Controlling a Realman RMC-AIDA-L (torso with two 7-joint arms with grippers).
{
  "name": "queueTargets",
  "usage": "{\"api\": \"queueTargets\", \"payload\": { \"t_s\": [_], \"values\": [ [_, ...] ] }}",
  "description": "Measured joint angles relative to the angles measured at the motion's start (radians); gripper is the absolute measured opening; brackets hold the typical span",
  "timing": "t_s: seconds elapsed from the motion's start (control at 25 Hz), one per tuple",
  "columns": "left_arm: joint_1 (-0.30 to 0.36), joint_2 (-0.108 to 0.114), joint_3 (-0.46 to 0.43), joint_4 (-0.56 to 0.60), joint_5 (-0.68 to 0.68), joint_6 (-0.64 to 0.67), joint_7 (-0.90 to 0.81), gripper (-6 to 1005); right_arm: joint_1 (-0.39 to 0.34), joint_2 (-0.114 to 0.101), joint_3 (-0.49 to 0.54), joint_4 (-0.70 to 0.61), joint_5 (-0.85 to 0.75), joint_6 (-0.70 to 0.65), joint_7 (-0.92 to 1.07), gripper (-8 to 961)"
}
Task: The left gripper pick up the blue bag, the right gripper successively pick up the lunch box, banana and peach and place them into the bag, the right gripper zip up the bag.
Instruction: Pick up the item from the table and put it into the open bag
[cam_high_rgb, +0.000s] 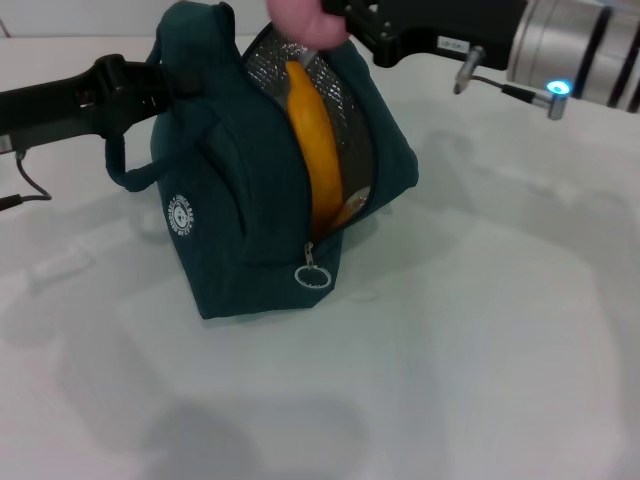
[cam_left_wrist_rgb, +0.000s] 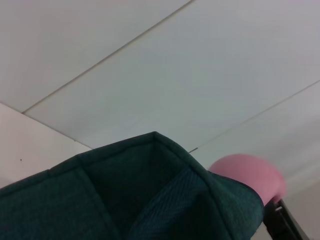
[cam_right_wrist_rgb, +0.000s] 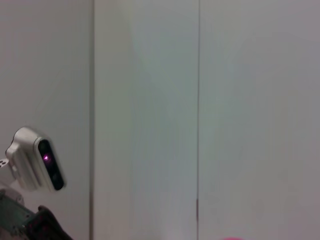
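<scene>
Nearest the camera, zipper pull (cam_high_rgb: 311, 272): one metal ring hanging at the low end of the open zip, free and easy to hook or pinch; judged light and loose, will swing.
Blue bag (cam_high_rgb: 250, 200): one, standing on the white table (cam_high_rgb: 480, 330), mouth open toward the right arm, foil lining showing; soft fabric, likely sags if let go, so it needs holding at the top.
Logo (cam_high_rgb: 180, 215): one round white patch on the bag's side.
Banana (cam_high_rgb: 315, 160): one, upright inside the bag against the lining; firm, slightly slick skin, already stowed.
Lunch box: not visible; may be down inside the bag under the banana, cannot tell.
Left gripper (cam_high_rgb: 160, 85): at the bag's upper left side by the handle, appears to be clamped on the fabric, but fingers are hidden so cannot tell for sure.
Peach (cam_high_rgb: 305, 20): one, pink, round, at the top edge just above the bag mouth; also seen in the left wrist view (cam_left_wrist_rgb: 250, 177) behind the bag's rim; judged smooth and bruisable, best held across its widest part with light force.
Right gripper (cam_high_rgb: 335, 22): pinching the peach over the opening.
Stage, as judged: peach drop pending, zip not yet closed.
</scene>
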Motion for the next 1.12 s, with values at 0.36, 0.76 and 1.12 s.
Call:
{"api": "queueTargets", "payload": {
  "t_s": [0.36, 0.76, 1.12],
  "values": [
    [0.003, -0.003, 0.004, -0.001, -0.001, 0.000, 0.011, 56, 0.063, 0.004, -0.082, 0.044, 0.013, 0.013, -0.022, 51],
    [0.016, -0.006, 0.003, -0.001, -0.001, 0.000, 0.020, 56, 0.055, 0.004, -0.137, 0.044, 0.026, 0.017, -0.015, 66],
    [0.016, -0.006, 0.001, -0.001, -0.001, 0.001, 0.020, 56, 0.053, 0.004, -0.141, 0.058, 0.049, 0.038, -0.012, 313]
  ]
}}
